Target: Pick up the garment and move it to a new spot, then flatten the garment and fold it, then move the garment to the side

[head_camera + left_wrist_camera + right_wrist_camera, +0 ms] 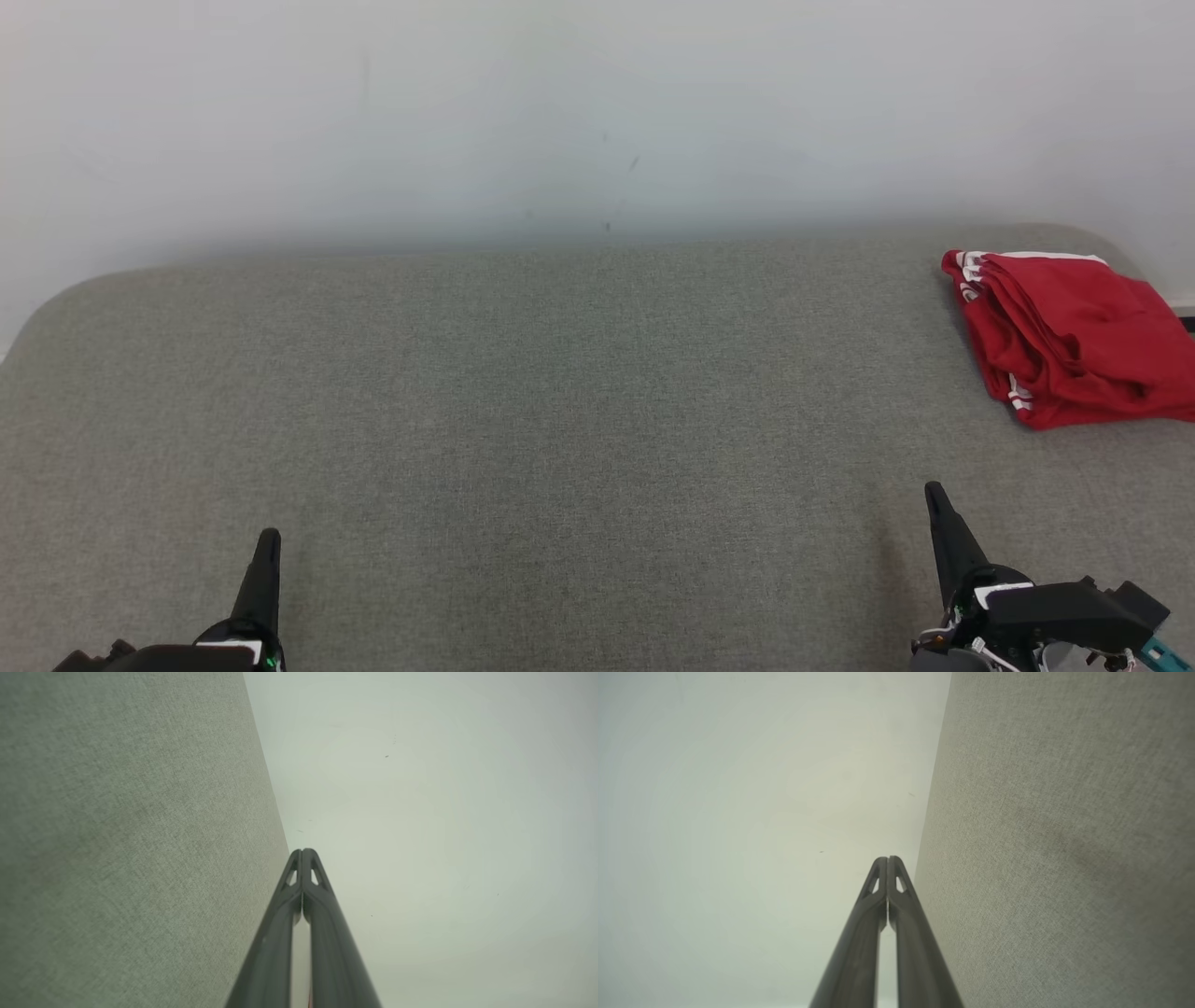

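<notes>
A red garment (1064, 336) with white stripes lies folded in a compact bundle at the far right of the grey fabric surface (560, 401), close to its right edge. My left gripper (268, 539) sits low at the near left, shut with nothing in it. Its tips (302, 851) press together in the left wrist view. My right gripper (934, 493) rests at the near right, well short of the garment, shut and empty too. In the right wrist view its tips (887, 859) meet against the pale wall.
A pale wall (597, 112) rises right behind the grey surface. The surface has rounded far corners at the left and right. A dark object (1187, 323) shows at the right frame edge beyond the garment.
</notes>
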